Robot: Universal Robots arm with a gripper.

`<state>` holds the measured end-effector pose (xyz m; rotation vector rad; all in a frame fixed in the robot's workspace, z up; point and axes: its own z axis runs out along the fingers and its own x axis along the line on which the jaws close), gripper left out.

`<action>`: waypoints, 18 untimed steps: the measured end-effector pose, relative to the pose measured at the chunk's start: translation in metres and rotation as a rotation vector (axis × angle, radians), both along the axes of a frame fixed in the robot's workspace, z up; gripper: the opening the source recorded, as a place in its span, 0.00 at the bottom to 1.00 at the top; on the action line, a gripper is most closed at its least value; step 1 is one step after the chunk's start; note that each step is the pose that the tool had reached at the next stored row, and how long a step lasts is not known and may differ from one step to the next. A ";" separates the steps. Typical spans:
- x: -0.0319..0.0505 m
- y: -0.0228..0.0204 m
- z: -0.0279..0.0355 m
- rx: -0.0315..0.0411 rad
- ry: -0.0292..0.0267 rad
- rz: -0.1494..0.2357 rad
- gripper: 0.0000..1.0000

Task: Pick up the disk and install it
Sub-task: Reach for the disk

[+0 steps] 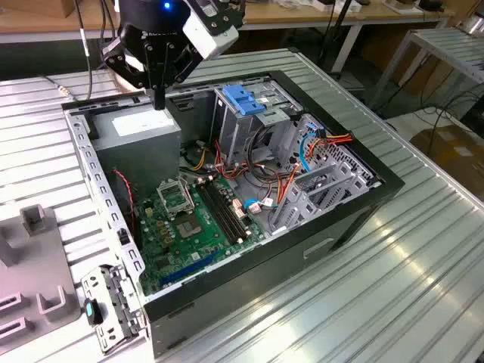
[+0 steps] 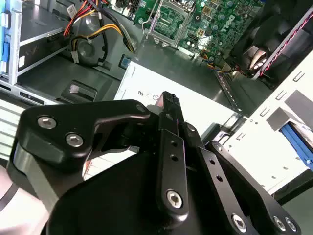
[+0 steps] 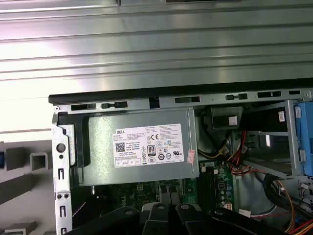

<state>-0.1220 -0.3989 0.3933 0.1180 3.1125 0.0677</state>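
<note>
The gripper [image 1: 159,97] was found empty, its fingers pressed together just above the power supply [image 1: 140,132]. Nothing was yet picked up: the disk [image 2: 296,141], judged by its blue rail, was seen well aside of the fingers, outside the case [image 1: 348,227].

1. The gripper [image 1: 159,102] is made of matte black linkage bars.
2. Silver screws [image 2: 74,140] are set into its joints.
3. A blue light [image 1: 167,6] is lit on the black wrist, with a white block [image 1: 206,34] mounted beside it.
</note>
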 end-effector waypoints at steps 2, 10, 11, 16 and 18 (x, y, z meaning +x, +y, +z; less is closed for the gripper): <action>0.0000 0.0000 0.0000 0.0000 0.0000 0.000 0.11; -0.0018 0.0000 0.0000 0.0000 0.0000 0.000 0.11; -0.0020 0.0000 0.0000 0.0000 0.0000 0.000 0.11; -0.0030 0.0000 0.0000 -0.0001 0.0001 0.000 0.11; -0.0035 0.0000 0.0000 0.0000 0.0001 0.000 0.11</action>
